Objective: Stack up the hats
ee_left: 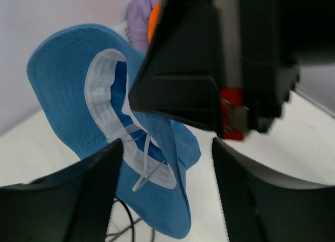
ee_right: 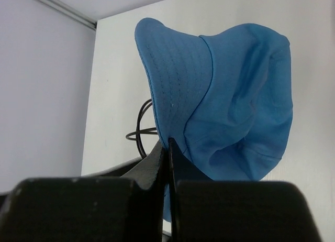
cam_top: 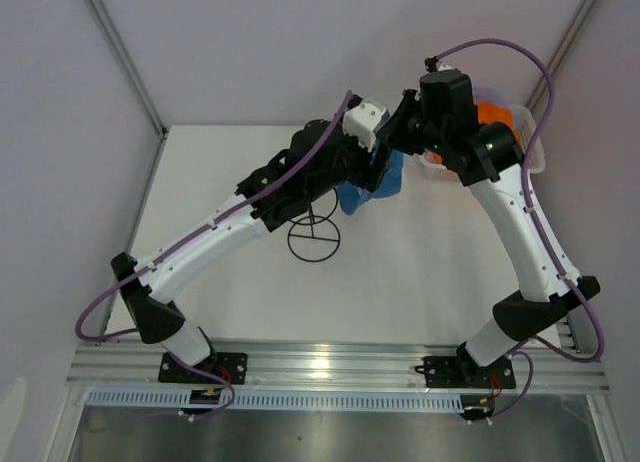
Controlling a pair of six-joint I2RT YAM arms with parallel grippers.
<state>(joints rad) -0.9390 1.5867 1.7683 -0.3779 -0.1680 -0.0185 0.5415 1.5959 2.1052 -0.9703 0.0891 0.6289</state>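
Observation:
The blue hat [cam_top: 368, 189] hangs in the air above the back middle of the table. My right gripper [ee_right: 169, 143] is shut on its brim edge; the hat [ee_right: 230, 106] droops beyond the tips, crown outward. In the left wrist view the blue hat [ee_left: 68, 79] shows its white-lined inside. My left gripper [ee_left: 165, 147] is open, with the hat's lower brim hanging between its fingers, not clamped. The orange hat [cam_top: 490, 113] and lavender hat [ee_left: 142, 11] lie in the basket. The pink hat cannot be made out.
A black wire stand [cam_top: 313, 236] stands on the white table below and left of the blue hat; it also shows in the right wrist view [ee_right: 138, 124]. The white mesh basket [cam_top: 537, 154] sits at the back right corner. Both arms meet near the back centre.

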